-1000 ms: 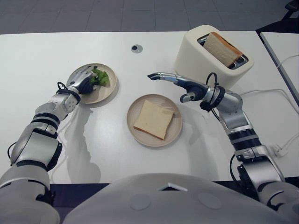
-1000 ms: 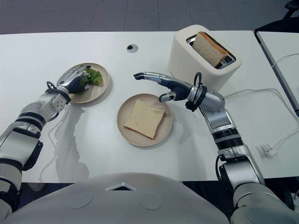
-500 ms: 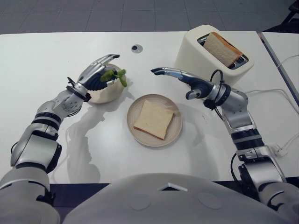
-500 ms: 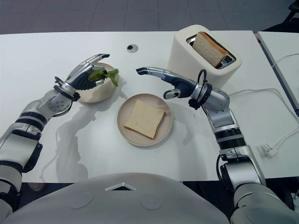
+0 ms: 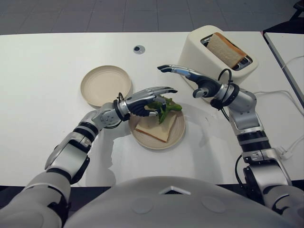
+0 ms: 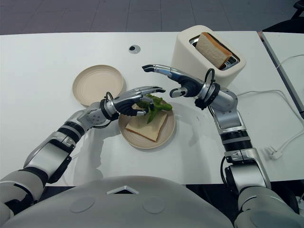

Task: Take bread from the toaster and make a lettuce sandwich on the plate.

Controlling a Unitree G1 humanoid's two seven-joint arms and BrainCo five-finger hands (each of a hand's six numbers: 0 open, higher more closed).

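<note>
I can read no text, label, brand, number or sign from my station (nothing legible on the toaster (image 5: 216,59), the plate (image 5: 178,137), the second plate (image 5: 105,85) or the table (image 5: 42,71)).

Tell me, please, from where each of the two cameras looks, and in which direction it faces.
Left eye view: sits on the robot's head, faces forward and down at the table. Both arms show: the left hand holds lettuce over the plate, and the right hand is near the toaster.
Right eye view: same head, a little to the right, same direction. It shows the same arms and hands.
Shared: the whole scene, including the empty plate.
</note>
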